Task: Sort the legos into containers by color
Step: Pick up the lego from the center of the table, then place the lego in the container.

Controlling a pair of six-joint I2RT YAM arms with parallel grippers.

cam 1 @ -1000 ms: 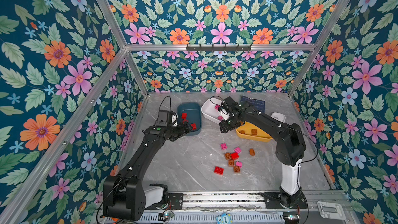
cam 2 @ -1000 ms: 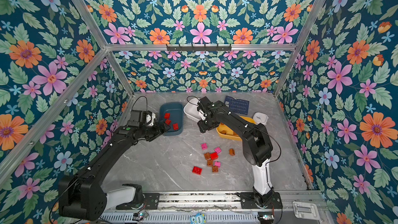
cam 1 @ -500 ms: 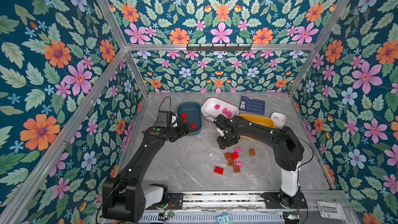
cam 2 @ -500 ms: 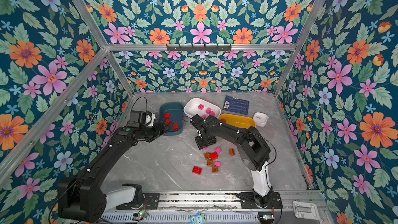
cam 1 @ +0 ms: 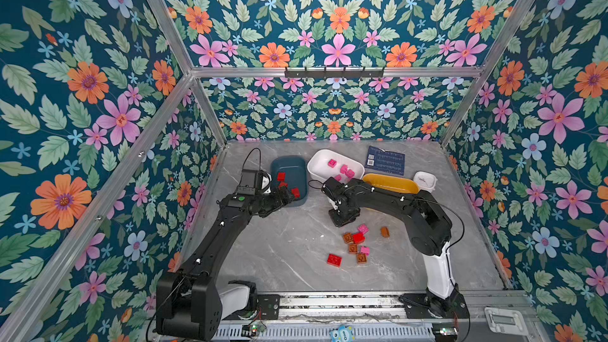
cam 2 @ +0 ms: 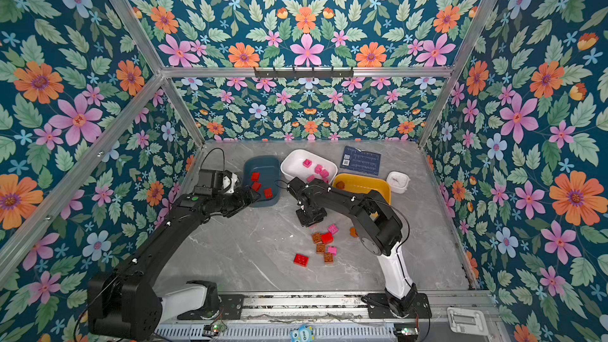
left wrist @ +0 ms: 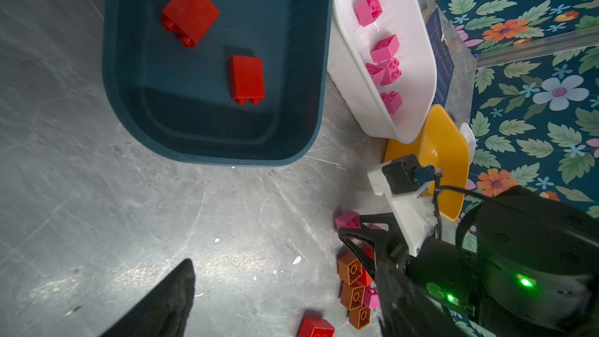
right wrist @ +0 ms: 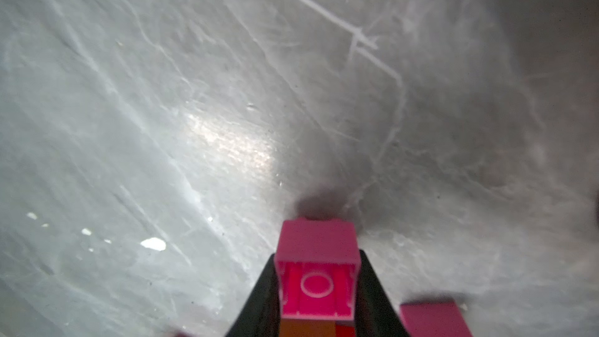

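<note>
Grip looks sound: the right end effector (right wrist: 317,290) pinches a pink brick (right wrist: 316,248) by two opposite walls, hollow underside toward the wrist camera, on or just above the grey surface (cam 1: 279,248) at the edge of the loose pile (cam 1: 352,248). Doing this well means lifting straight up first, so neighbouring bricks are not dragged, then crossing to the white bin (cam 1: 317,168), where other pink ones lie, and letting go low inside its wall. The left end effector (cam 1: 287,197) hangs spread beside the teal bin (cam 1: 291,165), apparently clear of that path.
</note>
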